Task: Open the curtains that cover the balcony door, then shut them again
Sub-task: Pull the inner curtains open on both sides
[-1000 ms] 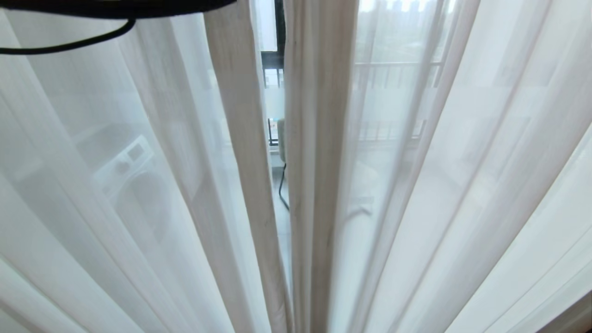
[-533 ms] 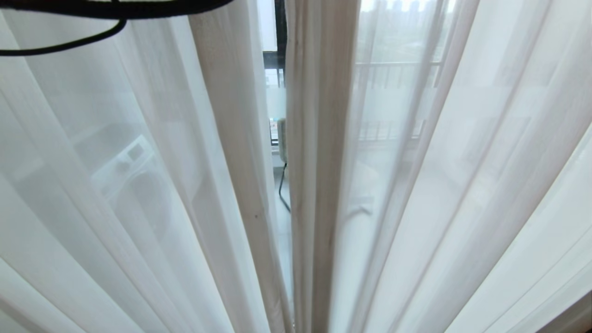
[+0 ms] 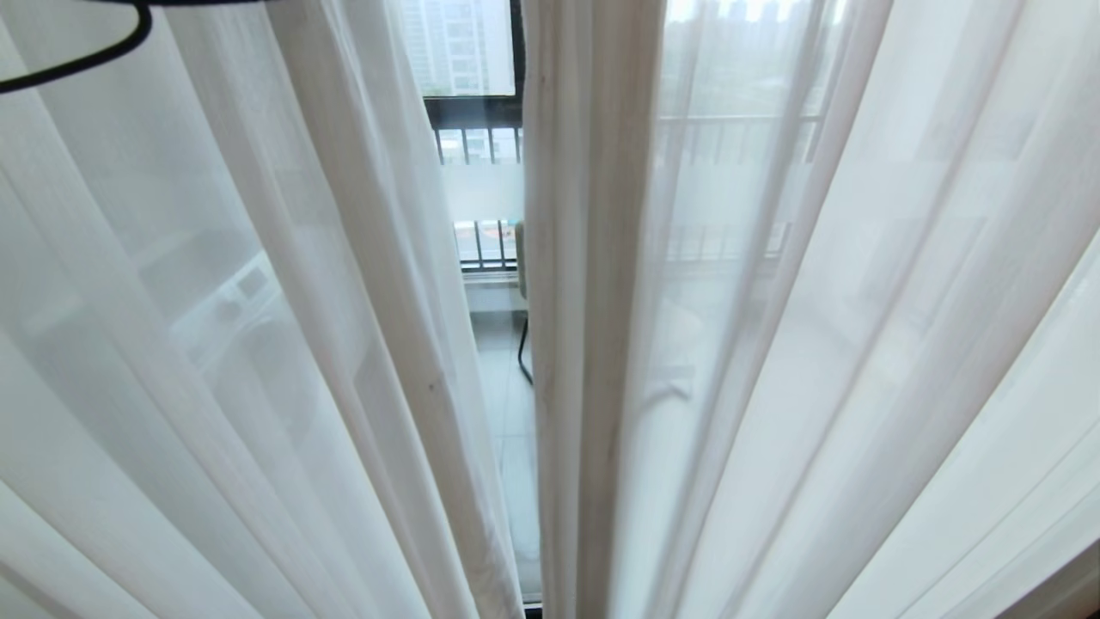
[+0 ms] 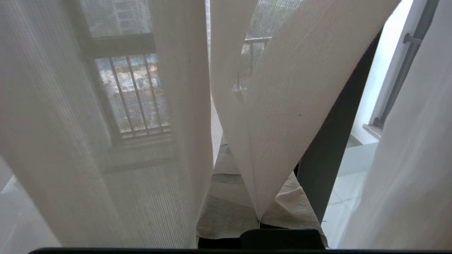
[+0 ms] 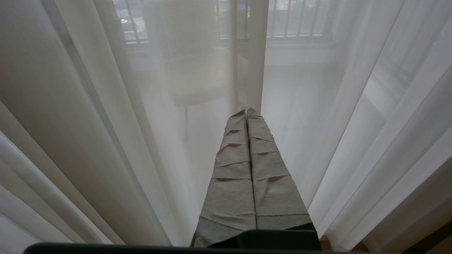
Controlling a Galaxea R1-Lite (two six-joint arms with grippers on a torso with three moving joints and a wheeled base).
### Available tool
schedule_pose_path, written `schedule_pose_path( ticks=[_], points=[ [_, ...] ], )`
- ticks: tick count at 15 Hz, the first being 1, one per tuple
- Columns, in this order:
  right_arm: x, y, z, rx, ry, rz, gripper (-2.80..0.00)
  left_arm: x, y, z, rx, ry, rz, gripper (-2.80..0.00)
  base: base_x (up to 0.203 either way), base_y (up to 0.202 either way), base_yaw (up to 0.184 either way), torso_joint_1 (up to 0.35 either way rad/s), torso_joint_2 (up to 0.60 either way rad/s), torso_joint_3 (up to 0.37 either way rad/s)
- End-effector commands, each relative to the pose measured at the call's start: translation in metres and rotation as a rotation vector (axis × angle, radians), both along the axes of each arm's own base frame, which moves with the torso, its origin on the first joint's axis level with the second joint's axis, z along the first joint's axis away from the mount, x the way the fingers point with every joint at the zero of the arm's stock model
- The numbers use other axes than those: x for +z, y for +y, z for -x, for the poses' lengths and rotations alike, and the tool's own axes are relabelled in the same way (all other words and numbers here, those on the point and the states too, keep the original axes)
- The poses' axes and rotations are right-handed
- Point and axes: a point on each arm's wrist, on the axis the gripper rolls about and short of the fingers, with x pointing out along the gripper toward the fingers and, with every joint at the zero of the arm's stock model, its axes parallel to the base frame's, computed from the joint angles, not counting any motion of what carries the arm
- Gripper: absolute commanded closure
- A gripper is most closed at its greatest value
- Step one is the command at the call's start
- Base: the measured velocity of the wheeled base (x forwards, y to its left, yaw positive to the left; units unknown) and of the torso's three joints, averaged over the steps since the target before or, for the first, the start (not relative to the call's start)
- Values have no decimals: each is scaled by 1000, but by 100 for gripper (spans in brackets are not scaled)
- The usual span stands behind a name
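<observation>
The sheer white curtains hang in two panels, a left one [image 3: 258, 301] and a right one [image 3: 773, 301], with a narrow gap between them. Through the gap shows the balcony door [image 3: 485, 193], glass with a frosted band and a black frame. In the left wrist view my left gripper [image 4: 243, 169] is shut on a fold of the left curtain [image 4: 275, 106], pinched between its tape-wrapped fingers [image 4: 226, 208]. This arm is out of the head view except for a black cable [image 3: 86, 56]. My right gripper [image 5: 246, 112] is shut and holds nothing, its tips close to the sheer fabric [image 5: 317, 106].
Beyond the glass are a chair [image 3: 522, 258], a tiled balcony floor [image 3: 507, 404] and a black-barred window [image 3: 481, 142]. A washing machine [image 3: 249, 327] shows faintly through the left panel. The door's dark frame [image 4: 332, 151] stands right beside the left gripper.
The left panel's inner edge has been drawn to the left, so the gap has widened and more of the door shows. The black cable has slid left and up. The right panel has not moved.
</observation>
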Motion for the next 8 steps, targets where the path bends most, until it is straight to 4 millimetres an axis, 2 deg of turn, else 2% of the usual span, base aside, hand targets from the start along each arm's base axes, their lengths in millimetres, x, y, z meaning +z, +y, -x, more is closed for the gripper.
schedule_pose_path(
  ticks=[1, 2, 8],
  points=[
    [0, 0, 0, 0, -1, 0, 0, 5, 18, 1, 61, -18, 11, 0, 0, 0, 0, 0, 0, 0],
    [0, 0, 0, 0, -1, 0, 0, 6, 22, 1, 72, -21, 13, 0, 0, 0, 0, 0, 0, 0],
    [0, 0, 0, 0, -1, 0, 0, 7, 71, 5, 261, -37, 26, 0, 0, 0, 0, 0, 0, 0]
  ],
)
